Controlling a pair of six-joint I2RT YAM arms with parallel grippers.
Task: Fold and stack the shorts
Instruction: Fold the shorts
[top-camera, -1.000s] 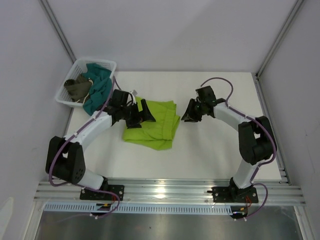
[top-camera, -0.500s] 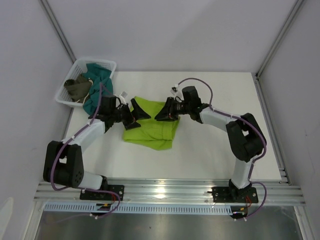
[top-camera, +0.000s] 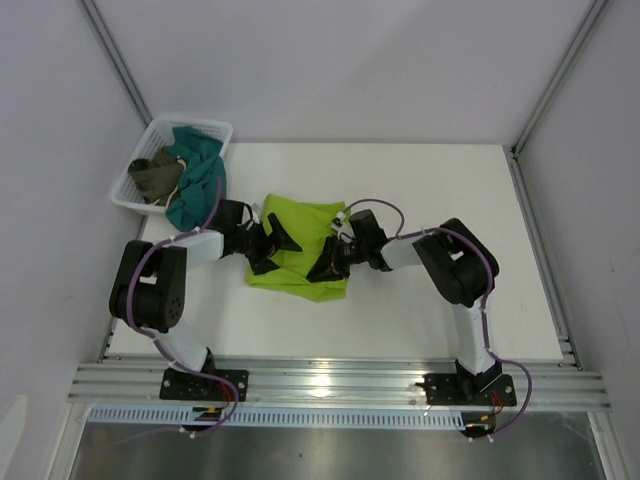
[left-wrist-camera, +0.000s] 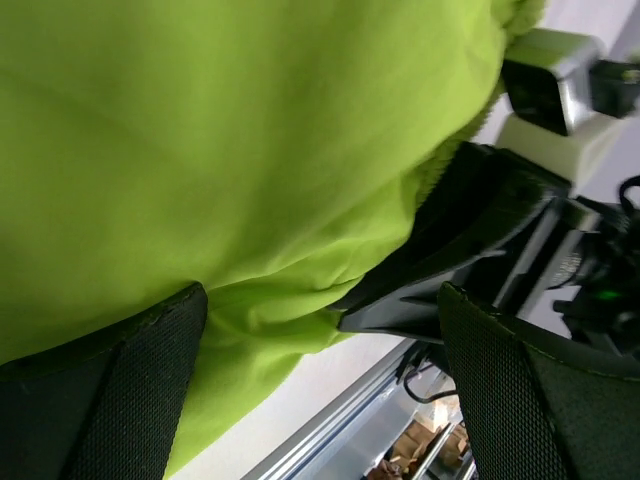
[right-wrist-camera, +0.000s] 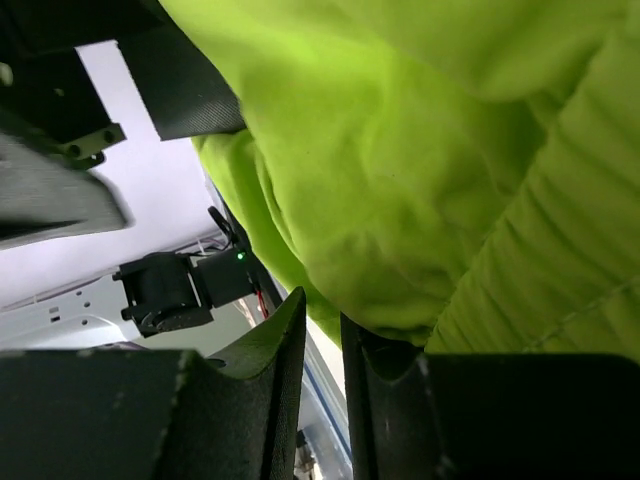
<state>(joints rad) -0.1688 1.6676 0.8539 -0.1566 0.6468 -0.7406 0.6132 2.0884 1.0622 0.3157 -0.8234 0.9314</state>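
"Fingers on the left first: how do the left fingers stand?"

"Spread as wide as they go, low over the left part of the shorts. In the left wrist view the lime fabric fills only the left part of the space between the two of them, but neither one presses on it. They have hold of nothing."

"And the right fingers?"

"Nearly together, with only a thin slit between them. They sit at the near right part of the shorts, with the tips pointing toward the left fingers. In the right wrist view the cloth bulges right up against the tips — whether a fold is pinched in the slit I cannot tell."

"Where do the shorts lie?"

"On the white bench, left of its middle, between the two sets of fingers. They are bunched into a rough rectangle with overlapping layers, and a ribbed stretch of the fabric shows in the right wrist view."

"What else is on the bench?"

"A white basket at the far left corner. An olive-brown cloth lies inside it, and a teal cloth spills over its near rim — apart from the shorts."
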